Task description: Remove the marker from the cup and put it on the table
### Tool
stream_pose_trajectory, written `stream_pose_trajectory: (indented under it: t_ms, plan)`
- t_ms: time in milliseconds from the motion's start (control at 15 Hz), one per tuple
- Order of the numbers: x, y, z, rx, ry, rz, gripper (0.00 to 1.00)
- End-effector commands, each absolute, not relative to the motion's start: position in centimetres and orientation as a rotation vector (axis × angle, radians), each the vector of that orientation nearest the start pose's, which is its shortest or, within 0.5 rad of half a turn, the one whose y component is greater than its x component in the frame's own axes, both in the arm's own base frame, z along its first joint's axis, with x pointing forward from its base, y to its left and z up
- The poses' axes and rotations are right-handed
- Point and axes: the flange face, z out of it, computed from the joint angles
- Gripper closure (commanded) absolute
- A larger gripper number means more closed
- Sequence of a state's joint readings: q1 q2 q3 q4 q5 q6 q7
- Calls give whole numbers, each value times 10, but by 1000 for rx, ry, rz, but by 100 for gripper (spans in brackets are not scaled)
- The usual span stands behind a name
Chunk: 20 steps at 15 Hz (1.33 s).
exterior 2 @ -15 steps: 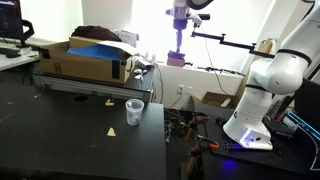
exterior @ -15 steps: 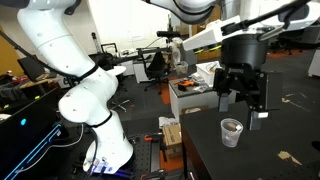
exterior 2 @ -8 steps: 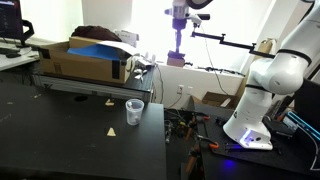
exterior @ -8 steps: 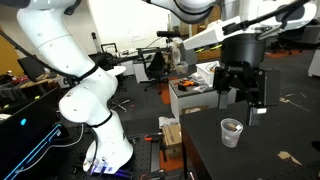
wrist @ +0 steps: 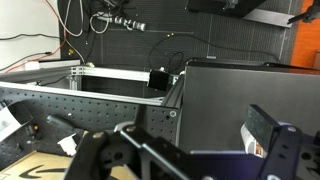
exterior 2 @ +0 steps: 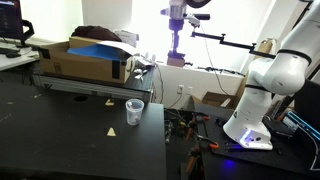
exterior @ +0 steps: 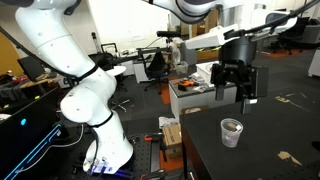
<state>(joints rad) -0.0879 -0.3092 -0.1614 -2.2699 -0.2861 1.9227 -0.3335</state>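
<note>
The translucent cup (exterior: 231, 131) stands upright on the dark table (exterior: 275, 150), near its edge; it also shows in an exterior view (exterior 2: 134, 112). My gripper (exterior: 234, 97) hangs above the cup, well clear of its rim, with its fingers spread apart and nothing between them. In the wrist view the two fingers (wrist: 190, 138) frame the table's edge; the cup shows in part beside the right finger. The marker is not discernible in any view; the cup's inside looks dark, and I cannot tell what is in it.
Small pale tape marks lie on the table (exterior 2: 112, 131). A cardboard box (exterior 2: 85, 62) sits on a rail behind the cup. The robot base (exterior: 95, 120) stands off the table's edge. A metal frame rail and cables (wrist: 110, 75) lie beyond the table.
My gripper has shifted slightly sideways, away from the cup. The cup has not moved.
</note>
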Motion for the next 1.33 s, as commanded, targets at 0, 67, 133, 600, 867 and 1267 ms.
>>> stream_pose_trajectory:
  t_ms: [0, 67, 133, 600, 867, 1267]
  plan:
    - [442, -115, 473, -3284, -411, 138, 0]
    - [444, -109, 471, -3277, -431, 133, 0]
    - [447, -103, 469, -3271, -456, 126, 0]
    - [464, -76, 454, -3237, -591, -10, 0]
    - [470, -65, 438, -3191, -622, -75, 0]
    - [474, -47, 420, -3103, -537, -113, 0]
